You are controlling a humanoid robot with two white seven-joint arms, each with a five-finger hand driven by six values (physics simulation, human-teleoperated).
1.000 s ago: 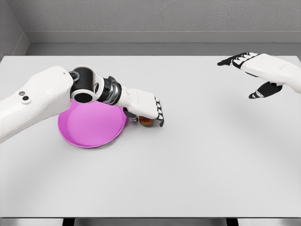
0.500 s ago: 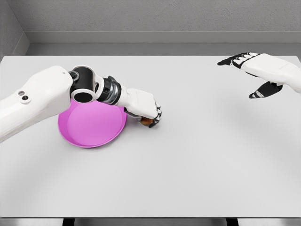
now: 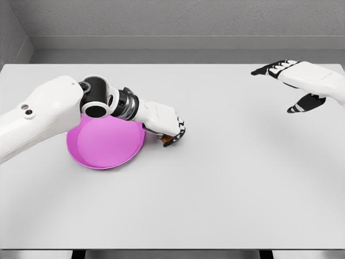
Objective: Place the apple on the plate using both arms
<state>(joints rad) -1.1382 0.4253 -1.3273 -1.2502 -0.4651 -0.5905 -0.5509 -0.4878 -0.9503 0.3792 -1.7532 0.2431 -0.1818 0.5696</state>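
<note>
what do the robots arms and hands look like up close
Both arms have smooth white shells. The left arm shows a black round joint, a ribbed grey-and-black wrist and two small dark dots on the long white segment. The left hand and right hand have white backs and black fingers with pale bands. No cables show.

- Single view, head-mounted, looking forward and down over the surface from its near edge.
- Mid-range: whole surface visible, back wall beyond.
- Both arms enter from the sides.
- No second view.
</note>
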